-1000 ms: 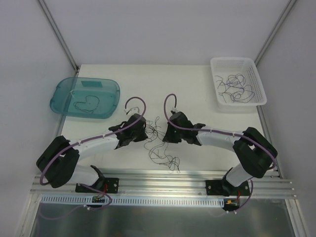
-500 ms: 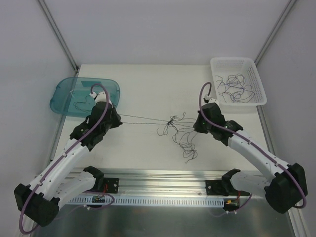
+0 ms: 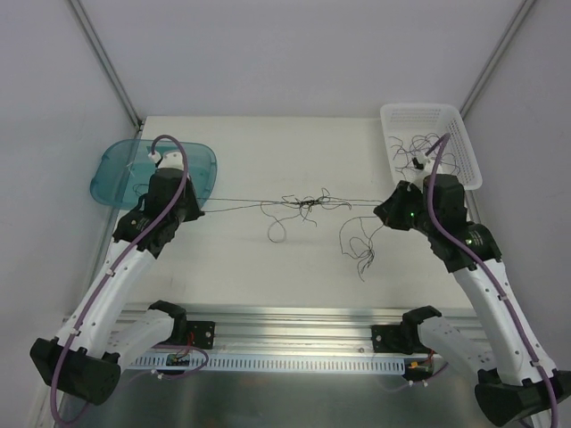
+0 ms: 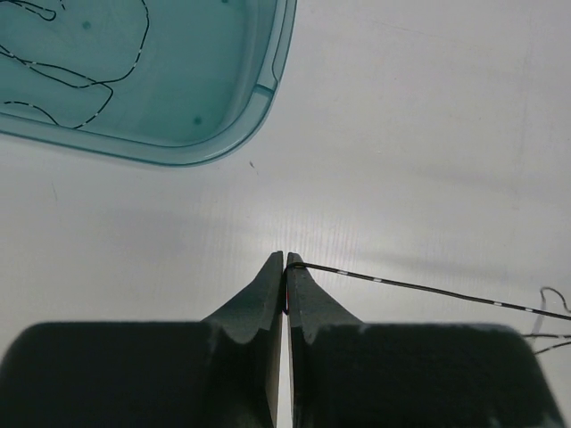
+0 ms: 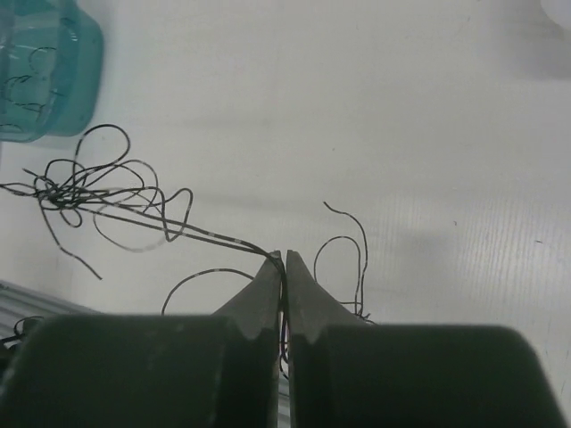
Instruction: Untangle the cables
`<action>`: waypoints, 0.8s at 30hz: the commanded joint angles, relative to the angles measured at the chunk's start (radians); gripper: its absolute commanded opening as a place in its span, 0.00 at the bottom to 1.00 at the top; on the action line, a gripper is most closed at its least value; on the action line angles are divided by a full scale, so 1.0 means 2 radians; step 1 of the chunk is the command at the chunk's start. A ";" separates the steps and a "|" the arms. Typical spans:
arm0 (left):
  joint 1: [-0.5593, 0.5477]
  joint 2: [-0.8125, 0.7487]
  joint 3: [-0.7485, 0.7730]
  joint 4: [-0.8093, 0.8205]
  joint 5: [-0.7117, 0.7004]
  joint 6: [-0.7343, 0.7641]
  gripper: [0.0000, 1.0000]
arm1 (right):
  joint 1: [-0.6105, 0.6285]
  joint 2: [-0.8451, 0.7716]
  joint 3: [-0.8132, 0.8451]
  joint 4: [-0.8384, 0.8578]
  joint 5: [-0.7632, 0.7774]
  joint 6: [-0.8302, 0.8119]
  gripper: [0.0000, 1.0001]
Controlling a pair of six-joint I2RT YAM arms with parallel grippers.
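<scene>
Cables (image 3: pixel 303 203) at middle of table (image 3: pixel 268 147), now stretched into taut line between arms; one second back same clump sat bunched between close-set grippers. Small knot left mid-line, loose curls hang below it and near right end, so partial separation likely, not done. Left gripper (image 4: pixel 285 267) clenched on two strands, just beside teal tray (image 3: pixel 207 159). Right gripper (image 5: pixel 284 263) pinched on strands, maybe two, hard to tell. More cables lie in white basket (image 3: pixel 426 111), one in tray

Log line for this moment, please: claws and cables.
left claw: shut on cables | right claw: shut on cables | cables: taut between claws, tangle midway | teal tray: one strand inside | white basket: several strands
</scene>
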State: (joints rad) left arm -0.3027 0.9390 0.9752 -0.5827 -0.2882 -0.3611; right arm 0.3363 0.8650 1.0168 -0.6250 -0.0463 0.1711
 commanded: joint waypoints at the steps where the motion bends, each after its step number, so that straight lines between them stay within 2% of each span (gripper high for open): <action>1: 0.052 0.005 0.009 -0.055 -0.144 0.049 0.00 | -0.052 -0.025 0.059 -0.089 0.070 -0.044 0.01; 4: 0.052 0.005 -0.004 -0.053 -0.095 0.045 0.00 | -0.057 -0.036 0.082 -0.076 0.027 -0.041 0.01; 5: 0.052 -0.002 -0.013 -0.048 -0.059 0.042 0.00 | -0.057 -0.032 0.081 -0.073 -0.018 -0.040 0.02; 6: 0.051 -0.008 -0.019 -0.033 0.011 0.042 0.00 | -0.056 -0.027 0.078 -0.064 -0.038 -0.036 0.03; 8: 0.049 -0.031 -0.046 -0.012 0.092 0.036 0.00 | -0.053 -0.012 0.036 -0.044 -0.099 -0.024 0.04; 9: 0.046 -0.038 -0.055 -0.002 0.161 0.025 0.00 | -0.047 -0.008 0.019 -0.021 -0.109 -0.019 0.06; 10: 0.036 -0.045 -0.063 0.017 0.188 0.016 0.00 | -0.037 -0.005 -0.022 -0.009 -0.113 -0.017 0.14; 11: 0.028 -0.054 -0.081 0.024 0.211 0.008 0.00 | -0.013 0.008 -0.036 0.001 -0.108 -0.016 0.23; 13: 0.007 -0.061 -0.096 0.036 0.244 -0.021 0.00 | 0.014 0.029 -0.058 0.007 -0.091 -0.017 0.47; 15: -0.036 -0.068 -0.118 0.050 0.242 -0.047 0.00 | 0.066 0.044 -0.075 0.007 -0.031 -0.014 0.54; 18: -0.081 -0.068 -0.144 0.060 0.238 -0.091 0.00 | 0.125 0.048 -0.084 0.024 0.019 0.008 0.76; 22: -0.109 -0.077 -0.179 0.064 0.242 -0.133 0.00 | 0.198 0.057 -0.090 0.063 0.073 0.051 0.82; 24: -0.123 -0.092 -0.187 0.065 0.258 -0.152 0.02 | 0.256 0.055 -0.100 0.088 0.135 0.078 0.82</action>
State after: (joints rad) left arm -0.5201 0.7959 0.6189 -0.4877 0.1764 -0.5678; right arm 0.7567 0.9890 0.8223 -0.5594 0.0509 0.2325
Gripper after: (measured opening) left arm 0.013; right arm 0.820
